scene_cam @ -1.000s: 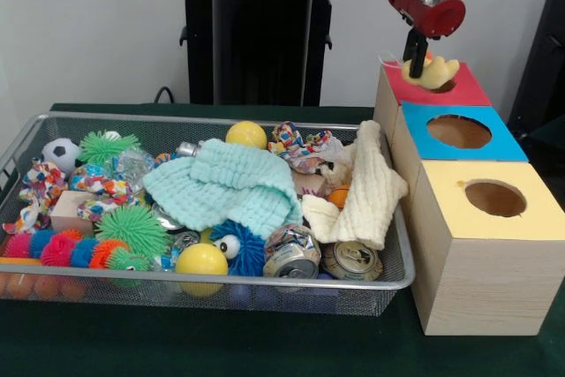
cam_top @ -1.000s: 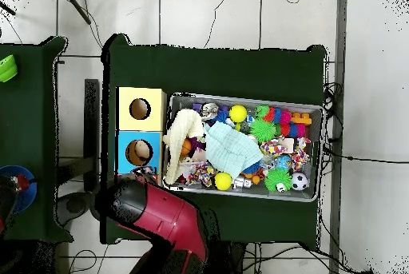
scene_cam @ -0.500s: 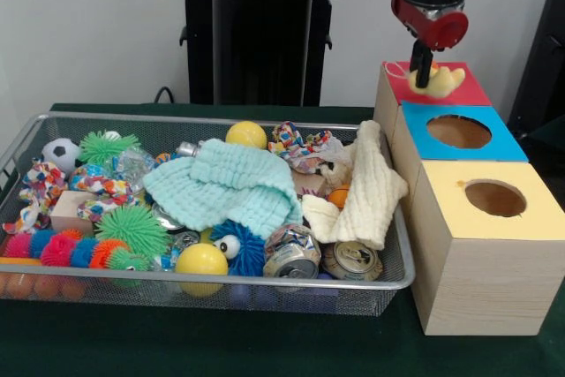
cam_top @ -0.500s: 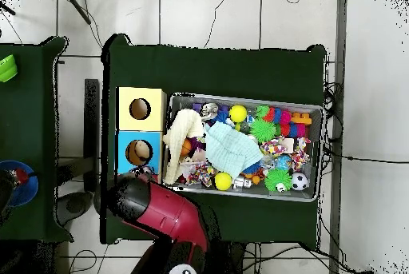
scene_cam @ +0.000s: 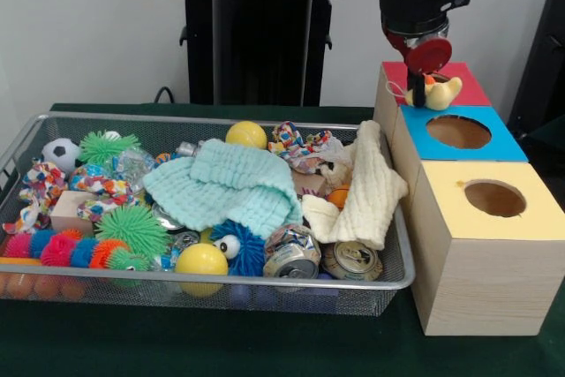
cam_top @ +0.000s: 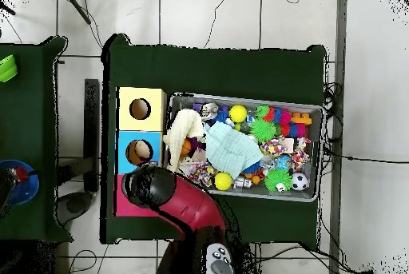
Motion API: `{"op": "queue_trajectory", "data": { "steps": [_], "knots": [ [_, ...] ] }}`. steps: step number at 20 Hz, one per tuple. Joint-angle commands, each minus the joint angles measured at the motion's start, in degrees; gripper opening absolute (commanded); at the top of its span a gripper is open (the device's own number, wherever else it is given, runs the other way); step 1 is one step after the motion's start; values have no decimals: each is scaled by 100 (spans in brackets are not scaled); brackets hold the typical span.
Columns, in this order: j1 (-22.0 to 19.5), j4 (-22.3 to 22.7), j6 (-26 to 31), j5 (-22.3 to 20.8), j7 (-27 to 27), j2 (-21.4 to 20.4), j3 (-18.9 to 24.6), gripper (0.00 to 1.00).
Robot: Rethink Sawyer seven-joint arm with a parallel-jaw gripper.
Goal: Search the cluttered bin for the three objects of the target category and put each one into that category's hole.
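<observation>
Yellow duck toy [scene_cam: 439, 92] held over red box [scene_cam: 459, 82], arm upright above, pincer [scene_cam: 422, 86] gripping it

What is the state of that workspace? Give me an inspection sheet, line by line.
Surface: dark green tabletop carries the bin and three boxes.
Job's things: yellow rubber duck held above the red-topped wooden box; blue-topped box and yellow-topped box beside it.
Clutter: silver wire-mesh bin with mint green cloth, cream cloth, crushed cans, assorted balls.
Gripper: red and black gripper holding the duck.
Cables: black cables on the floor.
Surroundings: second green table, tiled floor.
</observation>
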Motion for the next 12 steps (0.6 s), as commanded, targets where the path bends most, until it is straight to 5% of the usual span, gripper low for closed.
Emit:
{"op": "queue_trajectory", "data": {
  "steps": [1,12],
  "knots": [
    [-385,160,-106,-93,-351,1022,1249,0],
    [-472,297,1028,-211,-168,497,1282,0]
  ]
}}
